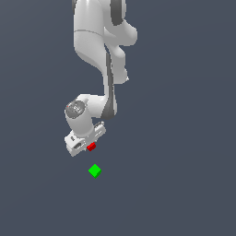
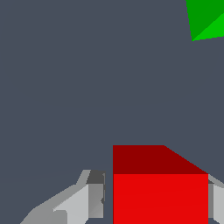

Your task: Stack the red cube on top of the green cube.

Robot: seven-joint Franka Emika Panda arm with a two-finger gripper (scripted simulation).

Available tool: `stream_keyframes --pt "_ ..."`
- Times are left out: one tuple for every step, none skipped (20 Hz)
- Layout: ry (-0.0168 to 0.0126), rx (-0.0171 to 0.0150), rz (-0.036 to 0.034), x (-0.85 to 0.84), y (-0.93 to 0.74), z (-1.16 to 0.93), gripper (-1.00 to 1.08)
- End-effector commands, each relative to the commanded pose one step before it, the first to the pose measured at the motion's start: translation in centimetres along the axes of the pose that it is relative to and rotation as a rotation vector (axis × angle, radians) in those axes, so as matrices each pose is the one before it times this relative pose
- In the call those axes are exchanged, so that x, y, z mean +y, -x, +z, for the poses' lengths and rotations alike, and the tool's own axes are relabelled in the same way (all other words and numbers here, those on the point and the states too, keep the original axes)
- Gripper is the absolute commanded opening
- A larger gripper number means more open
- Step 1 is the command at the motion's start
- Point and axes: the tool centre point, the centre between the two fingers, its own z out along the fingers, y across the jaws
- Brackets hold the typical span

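Observation:
The red cube (image 1: 91,146) sits between the fingers of my white gripper (image 1: 87,147). In the wrist view the red cube (image 2: 160,197) is between the two grey fingers (image 2: 96,199), with a gap at the left finger, and the gripper (image 2: 156,192) is not yet shut on it. The green cube (image 1: 94,171) lies on the grey floor a short way in front of the gripper, apart from the red cube. In the wrist view the green cube (image 2: 205,19) shows only partly, cut off at the picture's corner. I cannot tell how high the red cube is above the floor.
The plain dark grey floor (image 1: 175,184) is all around. The white arm (image 1: 99,50) rises behind the gripper towards the top of the exterior view.

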Motion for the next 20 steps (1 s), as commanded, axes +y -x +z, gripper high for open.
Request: stream_keyframes --pt "0.00107 0.00068 0.00037 0.068 -0.018 0.002 -1.0" --pt "0.0 0.0 0.0 0.0 0.0 0.0 -1.0" --pt "0.0 0.0 0.0 0.0 0.0 0.0 -1.0" --pt "0.0 0.0 0.0 0.0 0.0 0.0 -1.0" --pt "0.0 0.0 0.0 0.0 0.0 0.0 -1.0" --pt "0.0 0.0 0.0 0.0 0.0 0.0 -1.0" --pt "0.0 0.0 0.0 0.0 0.0 0.0 -1.0" --pt "0.0 0.0 0.0 0.0 0.0 0.0 -1.0" --pt "0.0 0.0 0.0 0.0 0.0 0.0 -1.0" --pt "0.0 0.0 0.0 -0.009 0.015 -0.021 -1.0" --pt "0.0 0.0 0.0 -0.002 0.001 -0.029 -1.0" --pt "0.0 0.0 0.0 -0.004 0.004 -0.087 -1.0" --pt "0.0 0.0 0.0 -0.007 0.006 -0.147 -1.0" --pt "0.0 0.0 0.0 -0.009 0.007 -0.208 -1.0" --pt "0.0 0.0 0.0 -0.01 0.008 -0.27 -1.0" --pt "0.0 0.0 0.0 -0.011 0.009 -0.334 -1.0" --pt "0.0 0.0 0.0 -0.011 0.009 -0.401 -1.0" --pt "0.0 0.0 0.0 -0.01 0.008 -0.469 -1.0" --pt "0.0 0.0 0.0 -0.01 0.008 -0.539 -1.0" --pt "0.0 0.0 0.0 -0.01 0.008 -0.611 -1.0"
